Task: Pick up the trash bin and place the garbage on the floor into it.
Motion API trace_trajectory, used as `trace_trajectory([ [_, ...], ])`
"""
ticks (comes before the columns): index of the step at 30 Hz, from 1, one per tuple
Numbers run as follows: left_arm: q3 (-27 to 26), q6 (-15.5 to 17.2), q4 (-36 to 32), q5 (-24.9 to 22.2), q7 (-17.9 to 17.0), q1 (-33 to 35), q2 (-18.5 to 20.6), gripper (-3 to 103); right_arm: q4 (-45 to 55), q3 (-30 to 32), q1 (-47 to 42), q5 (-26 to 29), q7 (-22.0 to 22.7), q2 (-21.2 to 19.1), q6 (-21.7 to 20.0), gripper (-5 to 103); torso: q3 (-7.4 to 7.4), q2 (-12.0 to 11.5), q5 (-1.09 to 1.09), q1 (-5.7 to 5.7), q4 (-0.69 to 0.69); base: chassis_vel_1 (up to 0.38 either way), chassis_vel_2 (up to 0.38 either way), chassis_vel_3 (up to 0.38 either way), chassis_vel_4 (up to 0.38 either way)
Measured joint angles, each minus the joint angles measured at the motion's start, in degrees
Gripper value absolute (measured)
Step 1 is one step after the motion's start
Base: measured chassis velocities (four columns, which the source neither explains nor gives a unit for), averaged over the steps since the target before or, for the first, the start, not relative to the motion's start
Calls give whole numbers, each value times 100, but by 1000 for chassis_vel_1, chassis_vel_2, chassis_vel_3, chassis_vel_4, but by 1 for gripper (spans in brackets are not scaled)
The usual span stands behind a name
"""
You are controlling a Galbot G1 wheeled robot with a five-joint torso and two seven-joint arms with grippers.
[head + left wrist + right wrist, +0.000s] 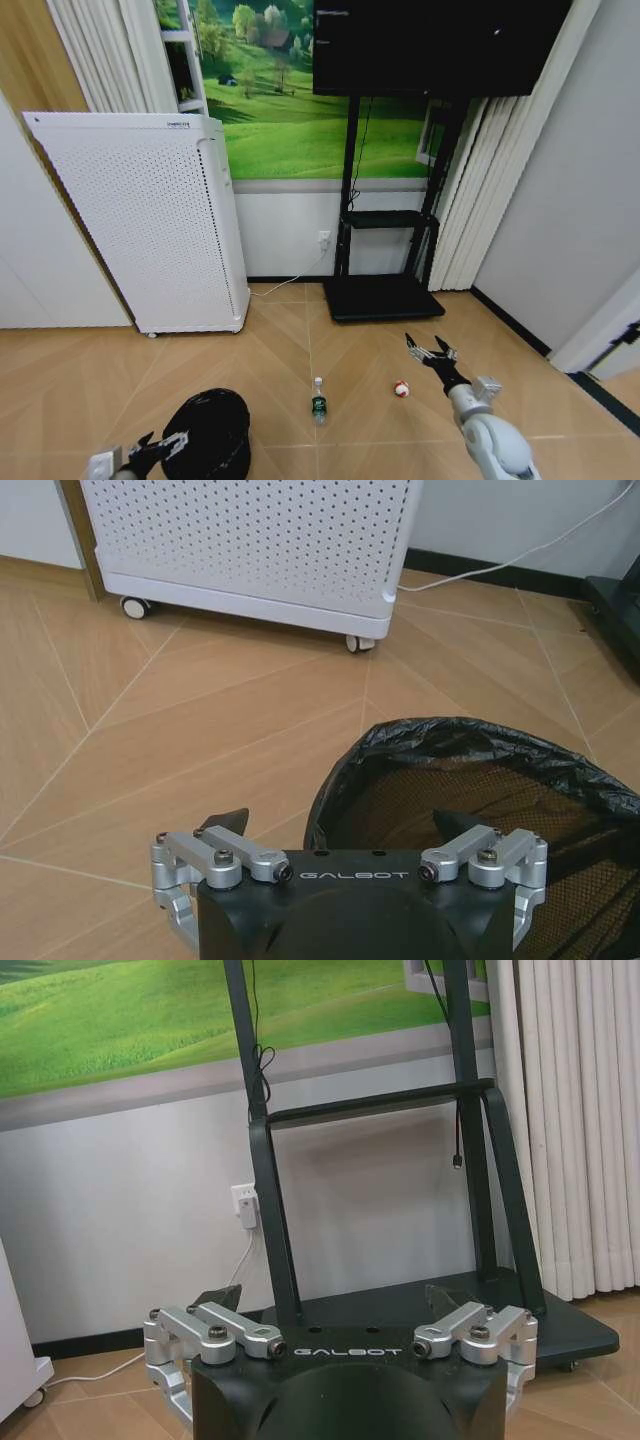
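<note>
Nearest, left claw (168, 443): spread open, empty, at the near rim of the trash bin.
Trash bin (212, 430): small, round, black mesh, black liner folded over its rim, standing on the floor (90, 380).
Right claw (430, 349): fingers apart, holding nothing, above the floor.
Bottle (318, 399): clear, white cap, green label, between both claws.
Scrap (401, 388): red-and-white, just left of the right claw.
Beyond: white perforated appliance (150, 210).

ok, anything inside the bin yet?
The bin has a black bag liner over its rim, and the mesh wall seen inside is bare. The left gripper, open at the near rim, covers the bottom. The bottle stands on the floor.
</note>
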Motion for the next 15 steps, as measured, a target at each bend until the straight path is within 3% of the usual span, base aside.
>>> trace_trajectory([
  [2,22,217,19,-54,0,-53,-3,100,-27,2,8,4,15,-23,-2,100,1,1,0,0,0,0,0,0,0],
  [15,57,290,188,-69,-69,-150,-24,100,-117,-4,48,13,80,-4,-1,100,2,2,0,0,0,0,0,0,0],
])
